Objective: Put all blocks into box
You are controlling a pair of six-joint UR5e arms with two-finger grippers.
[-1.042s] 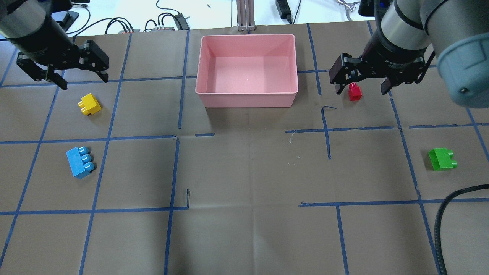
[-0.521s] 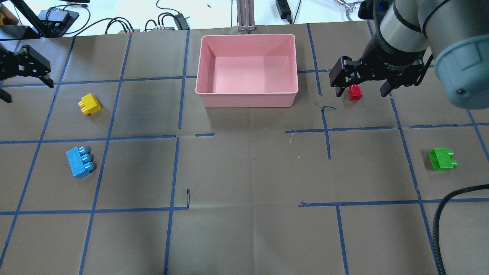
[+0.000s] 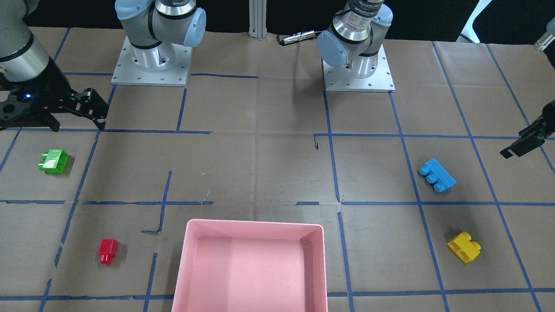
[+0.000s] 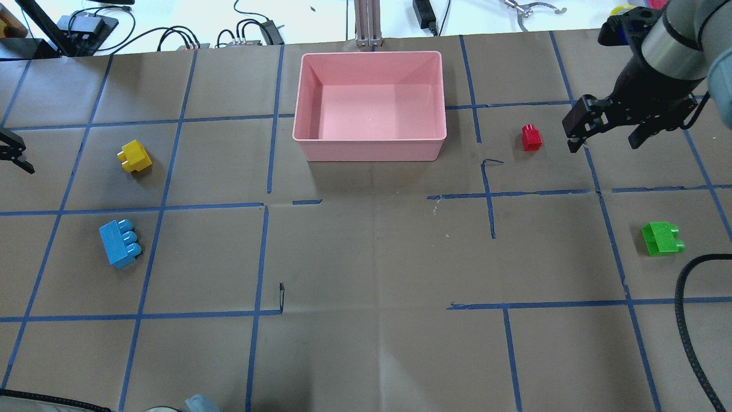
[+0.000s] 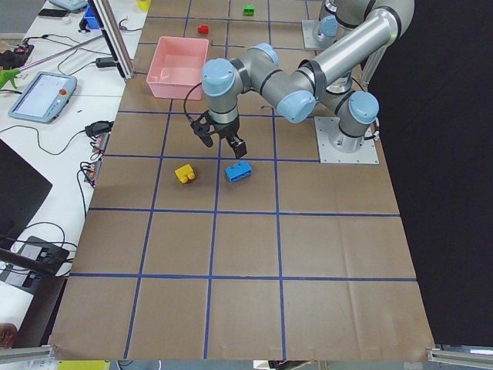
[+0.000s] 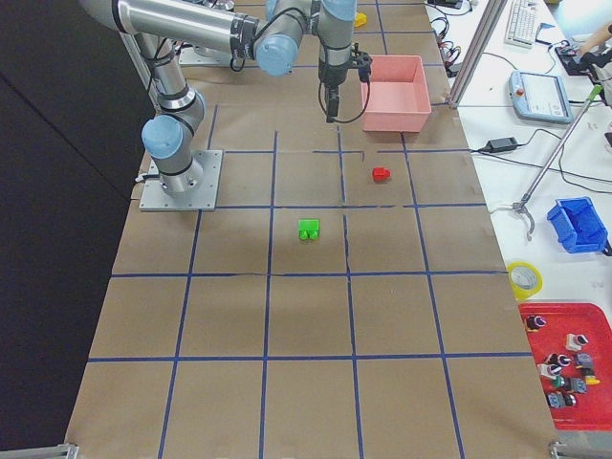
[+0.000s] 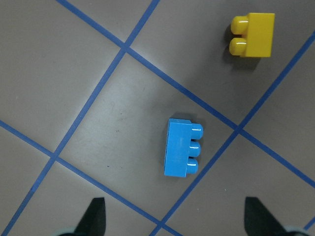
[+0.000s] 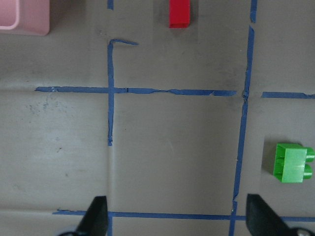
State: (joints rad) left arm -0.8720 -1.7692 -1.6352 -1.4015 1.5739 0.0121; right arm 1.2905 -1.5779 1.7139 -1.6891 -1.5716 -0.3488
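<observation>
The pink box (image 4: pixel 369 146) stands at the far middle with nothing in it. All four blocks lie on the table outside it. The red block (image 4: pixel 531 138) is right of the box and the green block (image 4: pixel 661 238) is nearer, at the right. The yellow block (image 4: pixel 135 156) and the light-blue block (image 4: pixel 119 242) are at the left. My right gripper (image 4: pixel 605 143) is open and empty, right of the red block. My left gripper (image 7: pixel 177 219) is open and empty, near the blue block (image 7: pixel 181 147); in the overhead view only a fingertip (image 4: pixel 17 160) shows.
Brown paper with blue tape grid lines covers the table. The two arm bases (image 3: pixel 151 60) stand at the robot's side. Cables and small devices (image 4: pixel 251 31) lie beyond the far edge. A black cable (image 4: pixel 686 320) hangs at the near right.
My left gripper has moved left, away from the yellow block and almost out of the overhead view. My right gripper has moved right, off the red block, which stays on the table.
</observation>
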